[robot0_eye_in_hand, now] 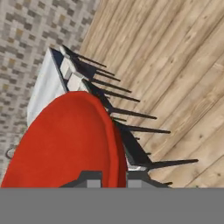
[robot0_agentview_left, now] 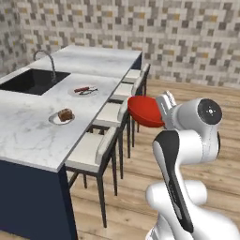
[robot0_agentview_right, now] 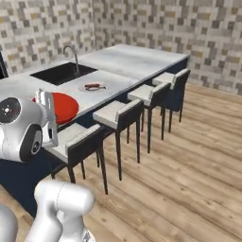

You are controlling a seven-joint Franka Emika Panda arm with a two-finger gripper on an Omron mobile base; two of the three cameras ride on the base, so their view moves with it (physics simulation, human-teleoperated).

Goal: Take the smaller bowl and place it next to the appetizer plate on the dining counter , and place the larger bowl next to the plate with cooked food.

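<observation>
Gripper was clamped on the red bowl's rim, bowl roughly level in front of the stools; thin grip could slip before the counter.

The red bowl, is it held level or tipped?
Roughly level. The red bowl is held by its rim in the gripper, its hollow facing up.

1. The arm is glossy white, built of fat rounded segments.
2. A dark round cap with a small pale centre mark closes the upper joint.
3. A black band runs along one white link.
4. The hand ends in small dark grey, squared finger tips.
</observation>
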